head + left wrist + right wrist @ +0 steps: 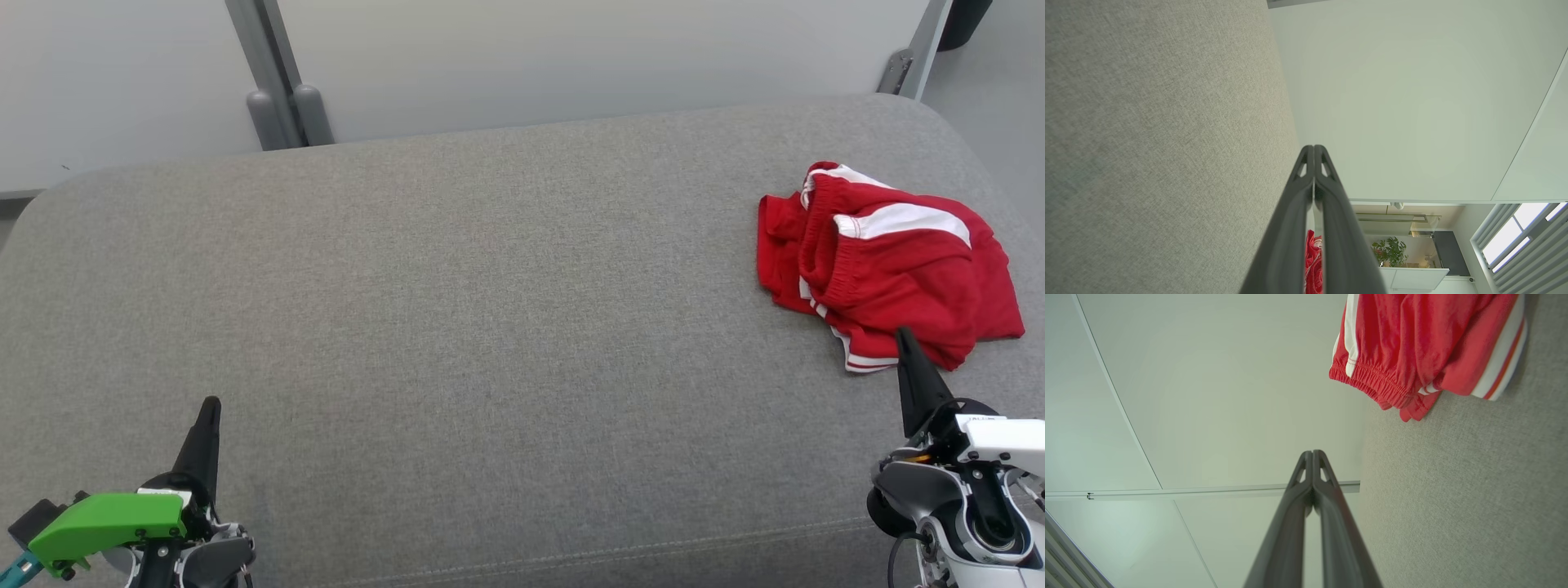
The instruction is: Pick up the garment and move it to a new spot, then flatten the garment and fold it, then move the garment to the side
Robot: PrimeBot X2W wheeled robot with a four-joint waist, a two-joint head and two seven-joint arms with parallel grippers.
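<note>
The garment (886,265) is a pair of red shorts with white stripes, lying crumpled at the right end of a grey cushioned surface (457,327). My right gripper (904,336) is shut and empty, its tip overlapping the garment's near edge in the head view, held well above the cushion. In the right wrist view the garment (1425,347) sits up and to the right of the shut fingertips (1313,454). My left gripper (211,405) is shut and empty at the lower left, far from the garment. In the left wrist view its tips (1314,149) are pressed together, and a sliver of the red garment (1313,265) shows between the fingers.
A pale wall panel (571,57) with grey metal posts (282,106) stands behind the cushion. The cushion's rounded corners lie at the far left and far right. A potted plant (1390,251) and a window (1515,237) show in the left wrist view.
</note>
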